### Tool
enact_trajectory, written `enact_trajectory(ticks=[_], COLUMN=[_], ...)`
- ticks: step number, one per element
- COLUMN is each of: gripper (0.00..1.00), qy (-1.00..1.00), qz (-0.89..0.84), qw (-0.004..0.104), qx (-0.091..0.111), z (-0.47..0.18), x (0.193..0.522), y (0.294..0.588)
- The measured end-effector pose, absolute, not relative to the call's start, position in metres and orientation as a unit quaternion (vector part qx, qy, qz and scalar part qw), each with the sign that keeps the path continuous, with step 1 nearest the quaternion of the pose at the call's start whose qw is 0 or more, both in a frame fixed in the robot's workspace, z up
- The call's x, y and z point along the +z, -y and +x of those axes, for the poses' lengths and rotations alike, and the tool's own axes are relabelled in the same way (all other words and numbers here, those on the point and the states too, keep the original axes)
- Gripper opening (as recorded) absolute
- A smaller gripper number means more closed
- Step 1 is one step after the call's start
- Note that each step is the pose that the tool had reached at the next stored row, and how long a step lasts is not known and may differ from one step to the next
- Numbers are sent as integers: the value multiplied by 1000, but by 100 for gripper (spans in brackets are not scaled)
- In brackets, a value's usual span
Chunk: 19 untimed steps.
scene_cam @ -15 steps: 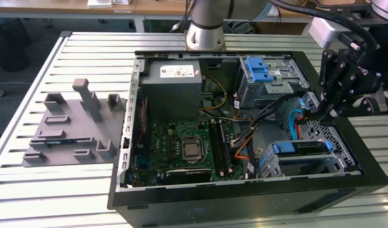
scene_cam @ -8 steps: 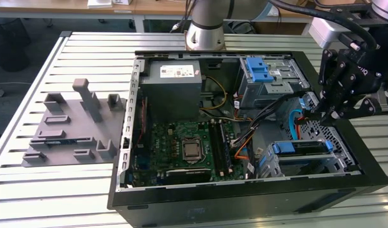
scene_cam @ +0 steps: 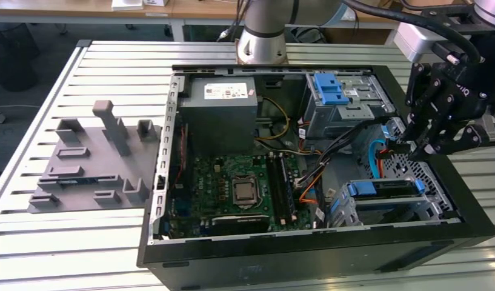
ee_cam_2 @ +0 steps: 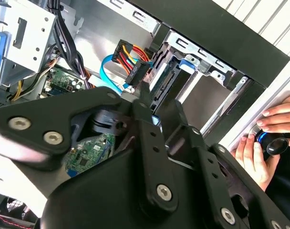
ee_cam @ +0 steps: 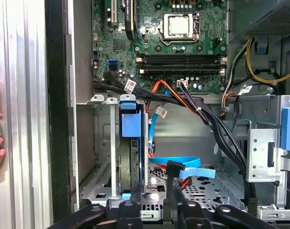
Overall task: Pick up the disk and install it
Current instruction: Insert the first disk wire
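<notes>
**Exterior view.** The open computer case (scene_cam: pixel 312 260) lies on the slatted desk (scene_cam: pixel 37 242). The end effector (scene_cam: pixel 405 147) hangs above the case's edge at the exterior view's right. The disk (scene_cam: pixel 385 189) sits in the drive cage (scene_cam: pixel 429 211) toward the exterior view's lower right.

**Second wrist view.** The end effector (ee_cam_2: pixel 143 95) is partly open, just beside a plug with coloured wires (ee_cam_2: pixel 133 71). A hand (ee_cam_2: pixel 254 152) rests on the desk beside the case.

**First wrist view.** The disk (ee_cam: pixel 133 162) stands on edge in its cage, under a blue tab (ee_cam: pixel 128 124). It is apart from the end effector (ee_cam: pixel 173 179), which is at the blue cable (ee_cam: pixel 192 169). Whether the end effector pinches that cable cannot be told.

**Assessment.** The disk appears placed, so the step in hand is probably seating or cabling. The next move calls for fine alignment and clearance from the loose cables.
</notes>
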<state>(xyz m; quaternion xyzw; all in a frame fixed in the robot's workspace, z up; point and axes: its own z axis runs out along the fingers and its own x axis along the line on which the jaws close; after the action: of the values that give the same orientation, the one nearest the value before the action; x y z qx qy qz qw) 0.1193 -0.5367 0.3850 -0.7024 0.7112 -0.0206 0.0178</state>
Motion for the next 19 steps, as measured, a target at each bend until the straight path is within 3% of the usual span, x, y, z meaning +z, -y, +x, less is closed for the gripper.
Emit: enact_trajectory(ticks=[1, 8, 9, 19], gripper=[38, 40, 45, 47], qy=[-711, -711, -711, -711], qz=[-702, -702, -702, -702], qw=[18, 19, 19, 20], qx=[-21, -21, -21, -22], z=[119, 119, 119, 119], x=[385, 385, 385, 385], y=[537, 537, 537, 537])
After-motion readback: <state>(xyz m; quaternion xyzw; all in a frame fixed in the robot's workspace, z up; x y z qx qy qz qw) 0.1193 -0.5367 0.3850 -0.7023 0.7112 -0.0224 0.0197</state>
